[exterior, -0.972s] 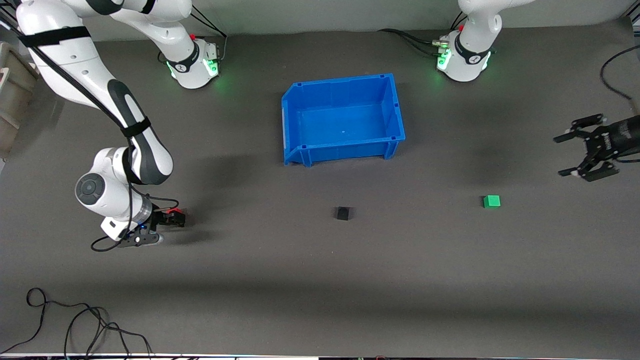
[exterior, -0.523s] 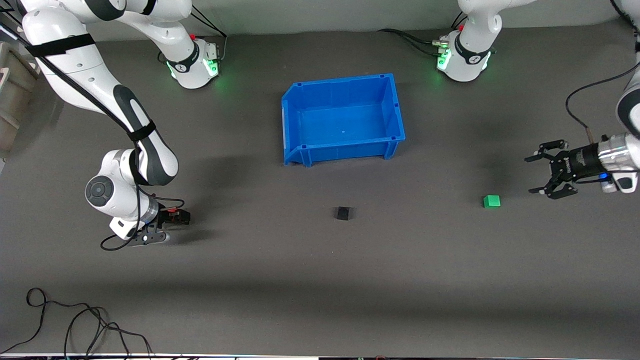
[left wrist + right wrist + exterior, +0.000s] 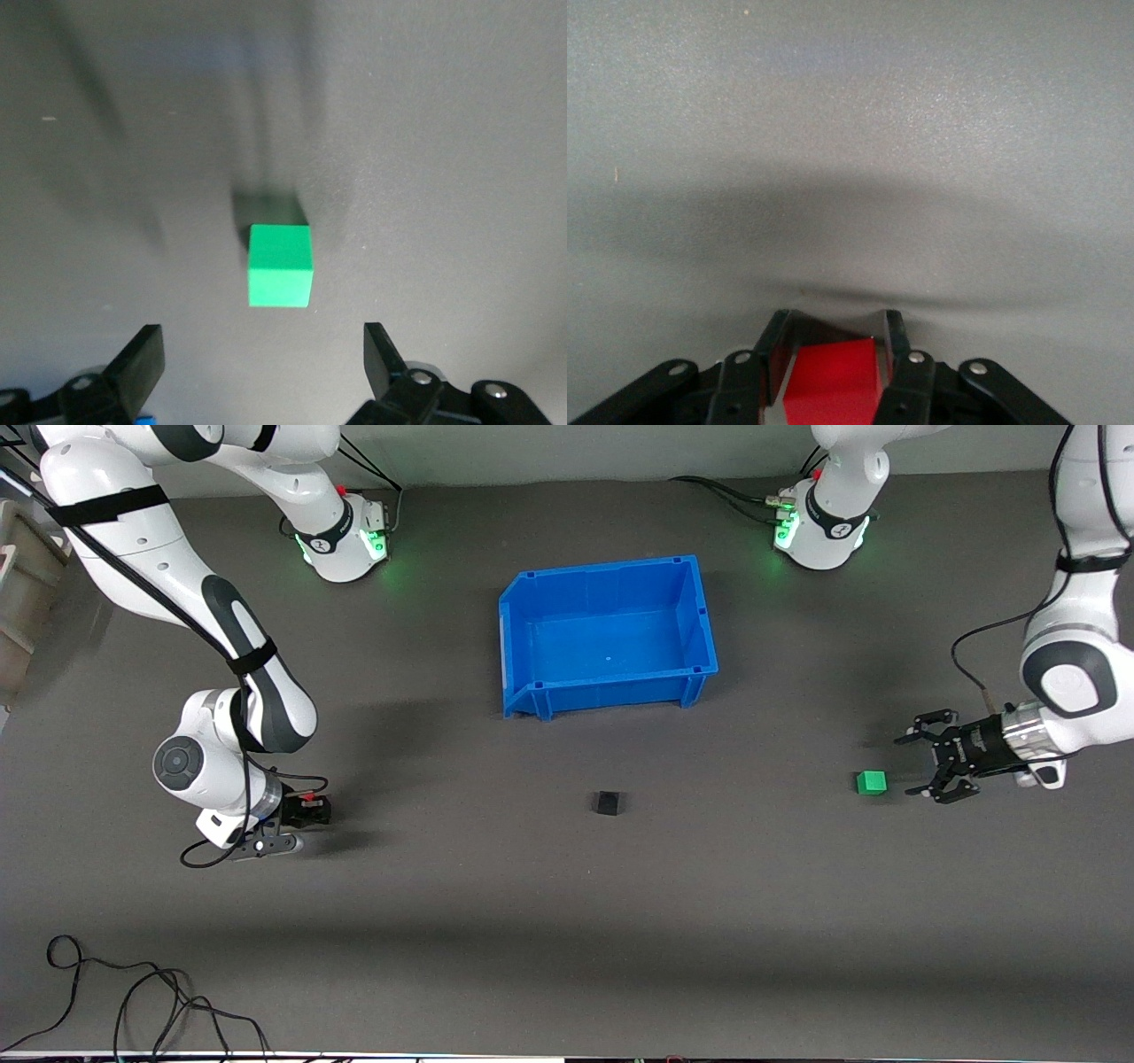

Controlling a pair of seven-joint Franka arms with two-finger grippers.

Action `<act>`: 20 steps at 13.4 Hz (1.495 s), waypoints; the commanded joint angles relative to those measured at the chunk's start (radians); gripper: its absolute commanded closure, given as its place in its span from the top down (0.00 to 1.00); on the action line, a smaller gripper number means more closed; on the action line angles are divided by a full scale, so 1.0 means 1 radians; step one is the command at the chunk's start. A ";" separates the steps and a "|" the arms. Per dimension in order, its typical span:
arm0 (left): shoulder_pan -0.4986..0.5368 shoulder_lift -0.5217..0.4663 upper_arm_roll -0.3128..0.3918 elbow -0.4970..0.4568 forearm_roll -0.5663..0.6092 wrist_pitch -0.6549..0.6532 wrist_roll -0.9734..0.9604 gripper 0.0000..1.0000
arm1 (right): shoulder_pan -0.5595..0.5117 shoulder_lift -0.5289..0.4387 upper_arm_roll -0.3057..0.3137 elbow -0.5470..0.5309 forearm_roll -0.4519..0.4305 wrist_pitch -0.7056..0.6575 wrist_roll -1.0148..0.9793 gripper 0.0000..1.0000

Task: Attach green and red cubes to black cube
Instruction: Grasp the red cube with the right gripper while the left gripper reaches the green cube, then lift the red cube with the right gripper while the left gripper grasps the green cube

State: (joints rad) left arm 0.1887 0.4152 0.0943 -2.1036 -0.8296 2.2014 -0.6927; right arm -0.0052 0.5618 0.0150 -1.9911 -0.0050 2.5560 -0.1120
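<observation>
Your right hand [image 3: 312, 812] sits low at the right arm's end of the desk [image 3: 567, 921], its fingers [image 3: 776, 347] closing on the red cube [image 3: 833, 382]. The right wrist view shows the red face between the two pads with a gap still beside it, so that cube is not yet secured or ready to carry. It is well apart from the black cube [image 3: 608, 803], which lies alone near the middle of the desk, nearer the front camera than the blue bin [image 3: 516, 646].

Your left hand [image 3: 921, 768] is at the left arm's end, just beside the green cube [image 3: 871, 781], with its fingers [image 3: 140, 363] spread wide. In the left wrist view the green cube [image 3: 281, 265] rests flat on the desk just ahead of the gap between the tips, roughly centred between them but not yet inside. The wide spread leaves room on both sides of the cube, which suits a straight approach.

The black cube sits between the two coloured ones, so each arm can likely bring its cube in from its own end without crossing the other. Nothing is attached yet. You probably need to advance the left hand until the green cube is between the pads before you close.
</observation>
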 commanded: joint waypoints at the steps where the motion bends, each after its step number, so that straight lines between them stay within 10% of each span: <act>1: -0.014 0.037 0.007 -0.015 -0.098 0.041 0.134 1.00 | -0.001 -0.020 0.002 -0.023 -0.015 0.015 -0.015 0.46; 7: -0.038 0.068 0.007 -0.015 -0.106 0.104 0.140 1.00 | -0.001 -0.022 0.002 -0.025 -0.015 0.012 -0.014 0.44; 10: -0.038 0.086 0.007 -0.013 -0.114 0.107 0.140 1.00 | -0.001 -0.025 0.002 -0.025 -0.015 0.009 -0.014 0.07; 13: -0.041 0.088 0.005 -0.015 -0.135 0.106 0.142 0.98 | -0.002 -0.036 0.002 -0.025 -0.013 0.004 -0.011 0.00; 16: -0.040 0.086 0.007 -0.015 -0.141 0.104 0.147 0.34 | -0.012 -0.094 0.000 -0.014 0.002 -0.052 0.008 0.00; 20: -0.034 0.050 0.008 -0.009 -0.137 0.080 0.134 0.27 | -0.010 -0.163 -0.003 0.087 0.065 -0.296 0.186 0.00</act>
State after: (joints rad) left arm 0.1612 0.5039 0.0947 -2.1067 -0.9491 2.2923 -0.5650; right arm -0.0143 0.4428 0.0110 -1.9457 0.0388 2.3659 -0.0229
